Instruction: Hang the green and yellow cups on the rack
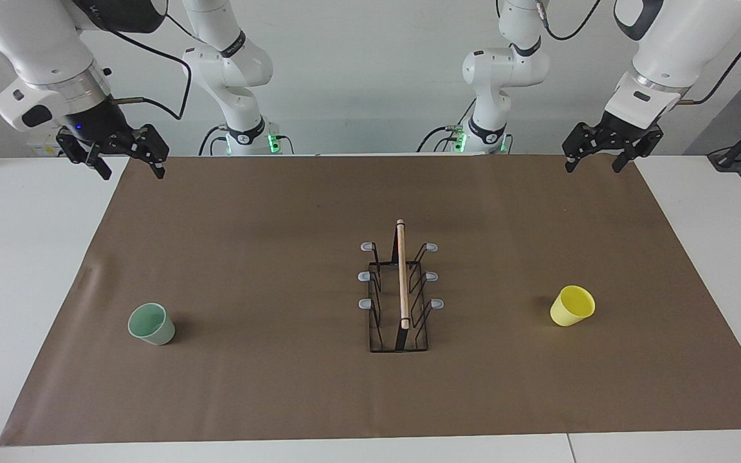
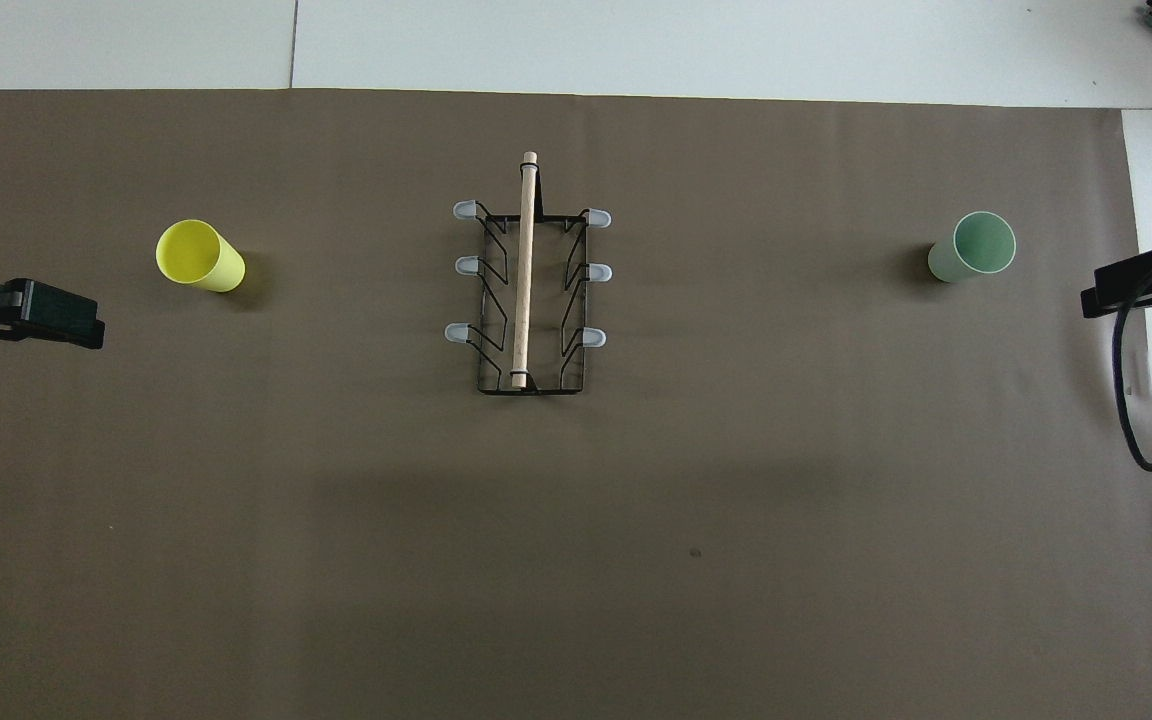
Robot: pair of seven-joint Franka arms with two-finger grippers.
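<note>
I stand at one long side of a big white surface point(image 1: 29, 270), and a wide brown sheet point(image 1: 267, 270) covers most of it. The wall point(image 1: 370, 77) at my back is plain and pale. Little green lights glow at the feet of my two arms. The rack point(image 1: 400, 297) stands in the middle of the brown sheet. It is made of thin black wire, with a light wooden rod point(image 2: 526, 270) along its top and small grey tips sticking out on both sides. The rod points straight away from me. No cup hangs on it yet. The yellow cup point(image 1: 572, 306) stands on the sheet toward my left arm's end, well apart from the rack, with its open mouth up. The green cup point(image 1: 151, 324) stands the same way toward my right arm's end, also well apart from the rack. Both cups sit about level with the end of the rack that is farther from me. My left gripper point(image 1: 592, 164) hangs up in the air over the corner of the sheet at its own end. Its fingers are spread wide and hold nothing. My right gripper point(image 1: 132, 172) hangs in the air over the other corner, at the edge of the sheet. Its fingers are spread wide too, and they hold nothing. A black cable point(image 2: 1131, 390) loops down beside my right arm.
</note>
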